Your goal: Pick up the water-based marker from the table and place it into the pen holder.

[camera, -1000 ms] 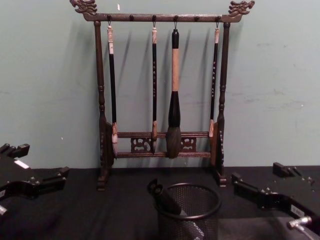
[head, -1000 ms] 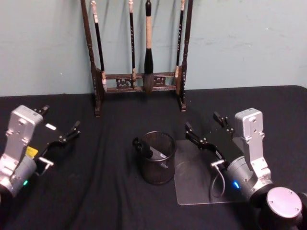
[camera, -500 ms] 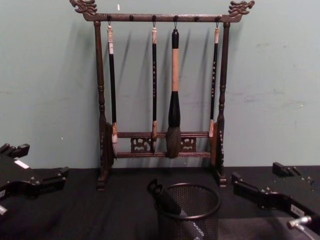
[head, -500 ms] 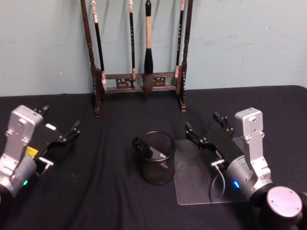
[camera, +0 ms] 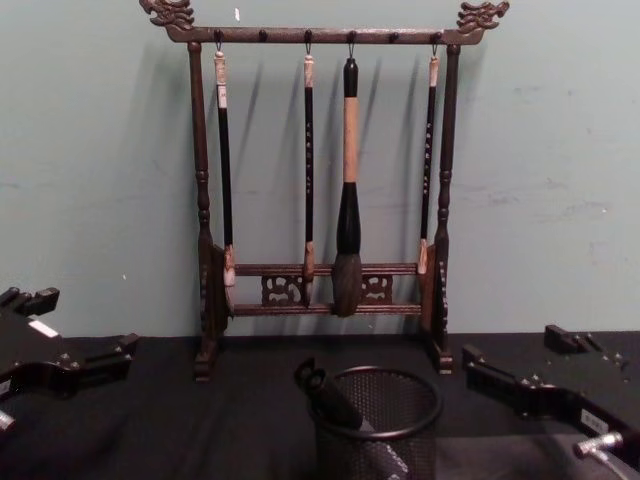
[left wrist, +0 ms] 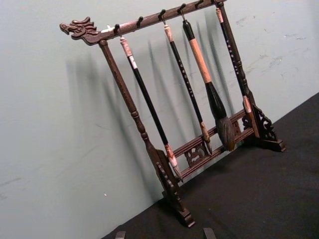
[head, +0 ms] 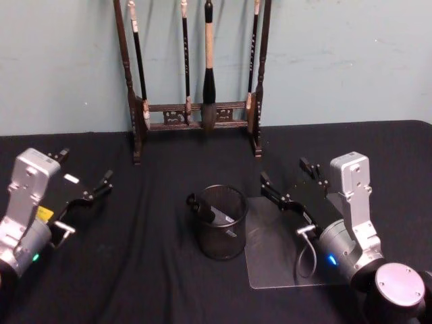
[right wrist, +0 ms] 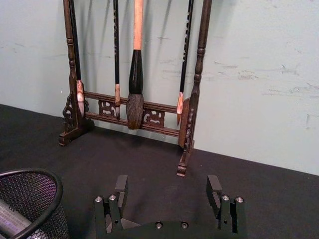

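The pen holder [head: 233, 236], a round black wire-mesh cup, stands at the middle of the black table, and its rim [camera: 430, 400] also shows in the chest view and in the right wrist view [right wrist: 56, 191]. The water-based marker [head: 200, 204] leans inside the cup, its black end [camera: 318, 385] poking over the left side of the rim. My left gripper [head: 84, 169] is open with nothing in it, well to the left of the cup. On the cup's right, my right gripper [head: 285, 172] is open too, with nothing between its fingers [right wrist: 121, 185].
A tall dark wooden brush rack [head: 196, 115] with several hanging brushes stands at the back against the green wall. A clear plastic sheet [head: 277, 256] lies flat on the black cloth right of the cup, under my right arm.
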`<state>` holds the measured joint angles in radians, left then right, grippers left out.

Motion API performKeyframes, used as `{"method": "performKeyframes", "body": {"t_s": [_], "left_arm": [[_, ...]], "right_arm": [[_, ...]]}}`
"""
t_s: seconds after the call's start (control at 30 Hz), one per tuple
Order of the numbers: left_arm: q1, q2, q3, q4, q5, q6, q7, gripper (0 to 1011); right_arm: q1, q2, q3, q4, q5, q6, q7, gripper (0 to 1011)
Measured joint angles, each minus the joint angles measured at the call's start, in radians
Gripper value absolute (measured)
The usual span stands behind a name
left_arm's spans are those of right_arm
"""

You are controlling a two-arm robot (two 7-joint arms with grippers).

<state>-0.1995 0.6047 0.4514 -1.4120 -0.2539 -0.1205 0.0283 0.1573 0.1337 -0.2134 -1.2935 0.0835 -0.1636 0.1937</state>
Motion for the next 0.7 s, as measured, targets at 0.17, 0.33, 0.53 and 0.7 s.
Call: {"method": "performKeyframes", "body": {"t_s": [0.17, 0.33, 0.53, 0.7], "left_arm": [[0.0, 0.0, 0.0, 0.0, 0.0, 0.0, 0.0, 1009], [0.0, 0.0, 0.0, 0.0, 0.0, 0.0, 0.0, 1009], [0.0, 0.0, 0.0, 0.0, 0.0, 0.0, 0.0, 1009], [0.0, 0.0, 0.0, 0.0, 0.0, 0.0, 0.0, 1009]], "right_arm": [[0.0, 0.0, 0.0, 0.0, 0.0, 0.0, 0.0, 1002], [0.0, 0.0, 0.0, 0.0, 0.0, 0.0, 0.0, 1002], [0.0, 0.0, 0.0, 0.0, 0.0, 0.0, 0.0, 1002], [0.0, 0.0, 0.0, 0.0, 0.0, 0.0, 0.0, 1003]]}}
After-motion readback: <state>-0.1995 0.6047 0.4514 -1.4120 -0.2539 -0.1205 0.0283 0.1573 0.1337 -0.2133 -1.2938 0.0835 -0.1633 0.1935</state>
